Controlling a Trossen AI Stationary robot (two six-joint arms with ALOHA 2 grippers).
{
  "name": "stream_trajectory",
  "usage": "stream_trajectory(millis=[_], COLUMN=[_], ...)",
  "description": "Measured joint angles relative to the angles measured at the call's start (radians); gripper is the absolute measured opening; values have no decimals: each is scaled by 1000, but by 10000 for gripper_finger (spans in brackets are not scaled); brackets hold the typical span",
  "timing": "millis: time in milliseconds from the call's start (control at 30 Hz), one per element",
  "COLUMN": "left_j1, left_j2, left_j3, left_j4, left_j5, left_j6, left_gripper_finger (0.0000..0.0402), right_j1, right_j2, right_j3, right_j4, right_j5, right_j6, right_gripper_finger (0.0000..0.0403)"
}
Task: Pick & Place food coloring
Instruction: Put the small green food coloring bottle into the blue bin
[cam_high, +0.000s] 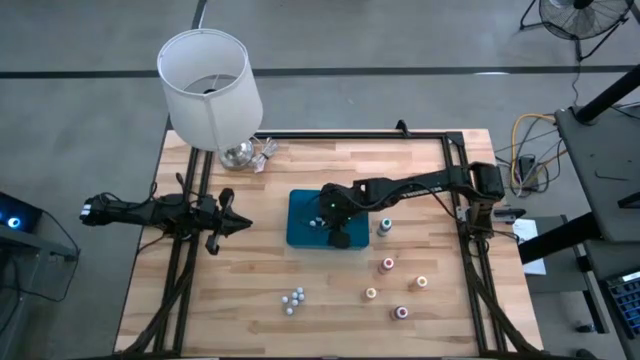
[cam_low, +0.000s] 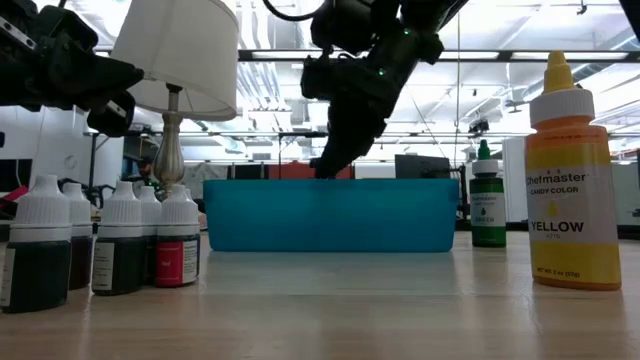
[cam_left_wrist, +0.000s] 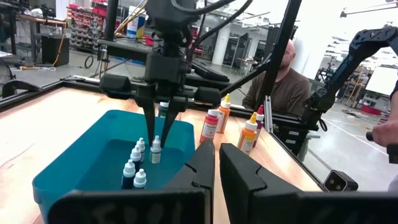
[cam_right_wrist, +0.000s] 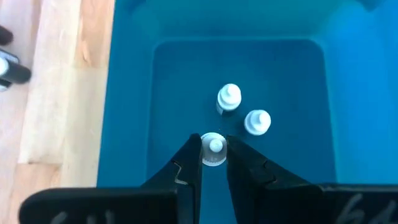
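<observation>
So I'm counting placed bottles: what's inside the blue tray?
Small white-capped bottles stand inside the tray; the right gripper is shut on one bottle. Its fingers cover part of the floor, so the count is uncertain.

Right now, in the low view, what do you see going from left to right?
Small bottles → lamp → blue tray → green bottle → yellow bottle.

Teal-blue tray (cam_high: 300, 232) on a pale wood-grain table (cam_high: 240, 290); at its 10 o'clock, a white lampshade (cam_high: 208, 88). Yellow bottle (cam_low: 571, 175), green bottle (cam_low: 487, 200), white-capped small bottles (cam_right_wrist: 229, 99).
</observation>
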Motion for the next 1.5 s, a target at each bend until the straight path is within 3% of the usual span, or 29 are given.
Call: stream_trajectory(millis=[1500], left_j1=[0], left_j2=[0], left_j3=[0], left_j4=[0], left_j5=[0], left_j6=[0], left_gripper_finger=[0], right_j1=[32], right_j2=[107], right_j3=[10], right_j4=[93], right_j5=[149], right_j6=[200], right_gripper_finger=[43])
